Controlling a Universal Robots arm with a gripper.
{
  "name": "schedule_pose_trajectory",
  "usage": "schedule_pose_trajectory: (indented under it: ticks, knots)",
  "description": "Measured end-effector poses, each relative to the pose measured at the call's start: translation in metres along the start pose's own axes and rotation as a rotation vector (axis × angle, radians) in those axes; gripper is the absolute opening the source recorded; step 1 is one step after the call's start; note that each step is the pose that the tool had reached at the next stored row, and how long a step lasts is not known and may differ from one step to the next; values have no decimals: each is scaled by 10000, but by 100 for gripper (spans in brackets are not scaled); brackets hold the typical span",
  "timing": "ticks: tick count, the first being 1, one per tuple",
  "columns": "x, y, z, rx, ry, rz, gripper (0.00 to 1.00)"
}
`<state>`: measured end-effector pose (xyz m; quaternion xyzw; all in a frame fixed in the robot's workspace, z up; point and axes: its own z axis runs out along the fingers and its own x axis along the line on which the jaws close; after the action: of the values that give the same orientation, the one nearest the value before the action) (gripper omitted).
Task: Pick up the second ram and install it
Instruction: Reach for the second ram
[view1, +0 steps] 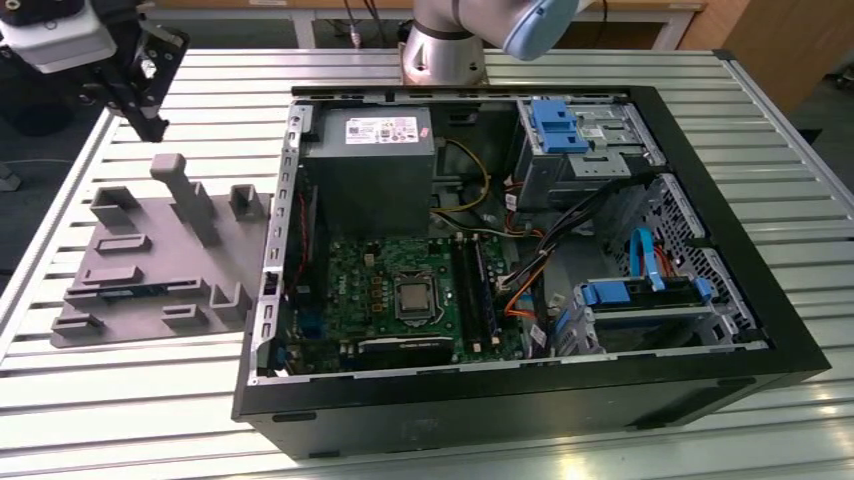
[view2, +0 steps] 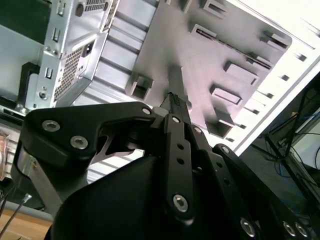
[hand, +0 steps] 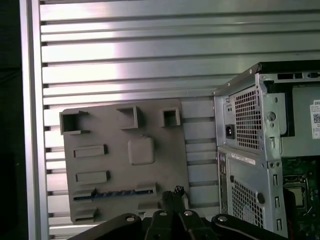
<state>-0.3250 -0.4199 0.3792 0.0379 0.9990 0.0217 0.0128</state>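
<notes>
- My hand hangs over the far end of the grey holder on the table, at the exterior view's left of the open computer case.
- In the first wrist view the fingers are pinched together, with nothing between them.
- The second ram sits in a holder slot, apart from the hand.
</notes>
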Motion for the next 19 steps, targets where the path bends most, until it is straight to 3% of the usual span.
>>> schedule_pose_trajectory:
  ticks: [5,11,19]
  knots:
    - [156,-80,42,0,8,-3,11]
    - [236,-130,124,5,118,-120,11]
    - [439,-239,216,6,137,-123,11]
